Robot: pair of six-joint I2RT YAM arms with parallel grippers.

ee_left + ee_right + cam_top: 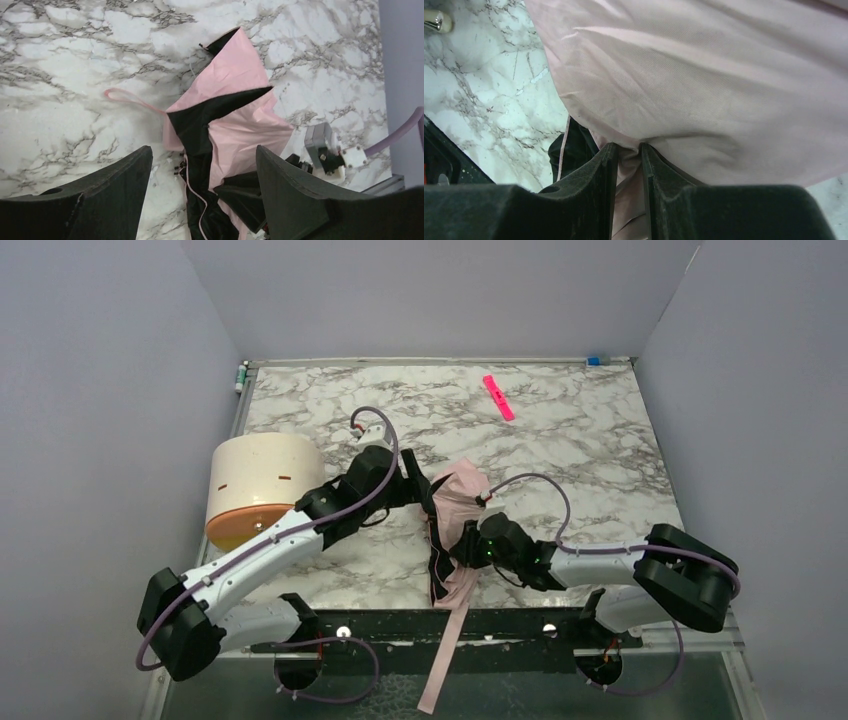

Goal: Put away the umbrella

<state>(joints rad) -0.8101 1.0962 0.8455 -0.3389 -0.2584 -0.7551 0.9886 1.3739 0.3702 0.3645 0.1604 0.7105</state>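
The umbrella point(458, 502) lies crumpled on the marble table point(560, 440) between the two arms, pale pink fabric with black lining showing. A pale pink band point(445, 650) of it trails over the near edge. My left gripper point(425, 490) hovers at its left side. In the left wrist view the left gripper point(204, 150) stands open above the umbrella point(240, 95) with nothing gripped, and a thin pink strap loop point(125, 96) lies to the left. My right gripper point(629, 147) is shut on a fold of the umbrella's pink fabric point(704, 75).
A cream cylinder with an orange end point(255, 485) lies at the left edge, beside the left arm. A bright pink strip point(498, 397) rests at the back right. Grey walls enclose the table on three sides. A black rail point(400, 625) runs along the near edge.
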